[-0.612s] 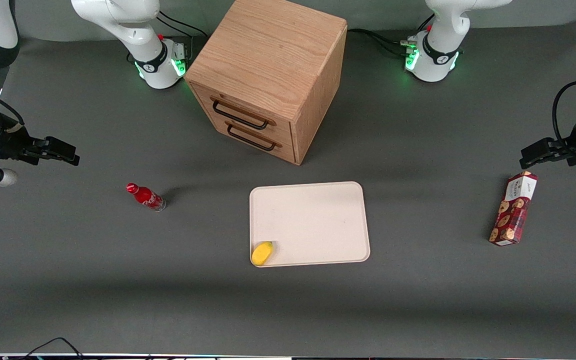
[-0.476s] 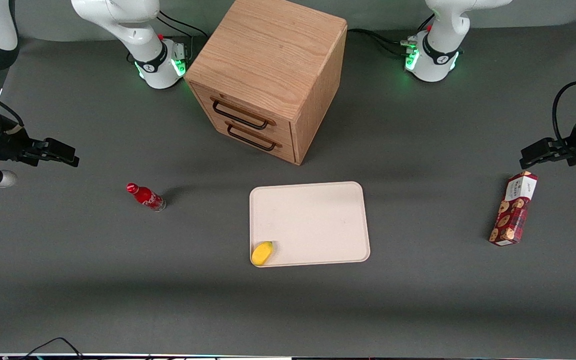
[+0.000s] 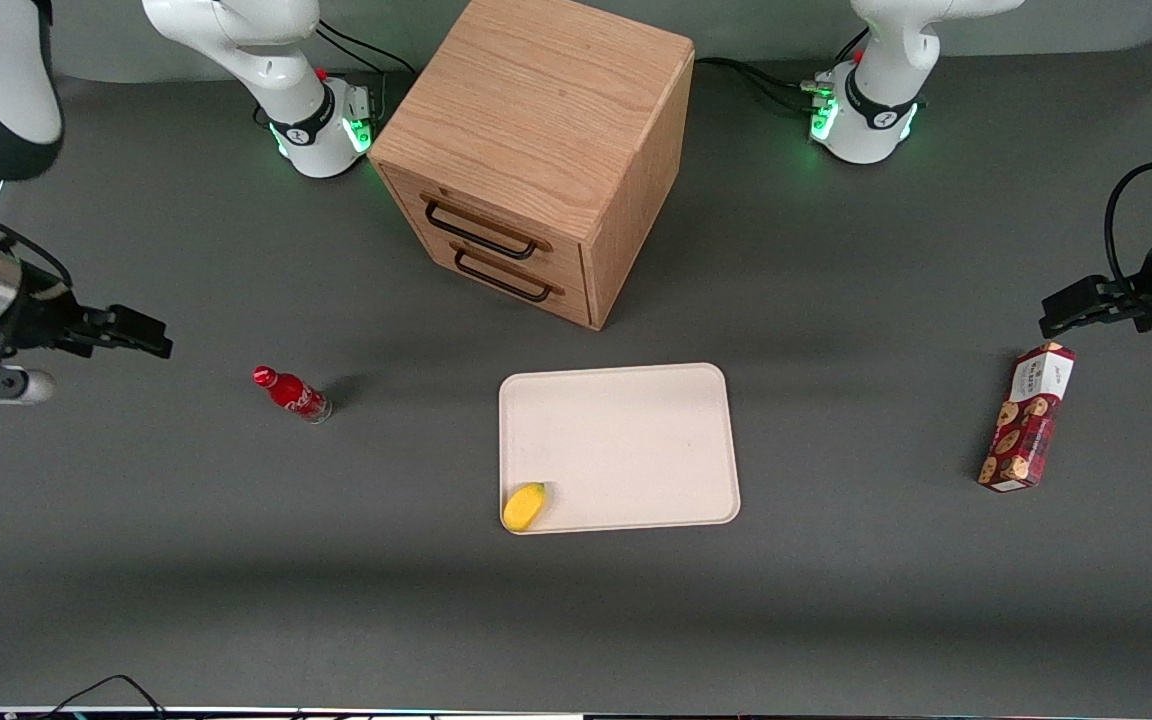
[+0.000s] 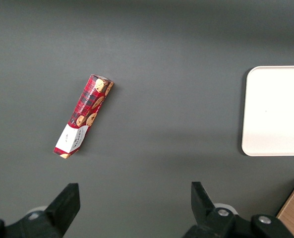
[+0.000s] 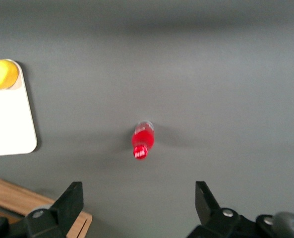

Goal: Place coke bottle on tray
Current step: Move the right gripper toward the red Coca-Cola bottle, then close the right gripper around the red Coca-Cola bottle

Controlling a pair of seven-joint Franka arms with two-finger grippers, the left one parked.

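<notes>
Coke bottle [image 3: 292, 393] [image 5: 142, 140] stood upright on the grey table [image 3: 236, 560], well apart from the tray [image 3: 636, 440] [image 5: 8, 124], toward the working arm's end. Nothing touched it. Gripper [image 3: 141, 332] [image 5: 137, 203] hung above the table, further toward that end than the bottle; fingers [image 5: 72, 198] spread wide apart, holding nothing. Tray lay flat in front of the wooden drawer cabinet [image 3: 536, 150], with a small yellow object [image 3: 524, 505] [image 5: 3, 74] in one corner. Cookie box [image 3: 1026, 418] [image 4: 83, 115] lay toward the parked arm's end.
</notes>
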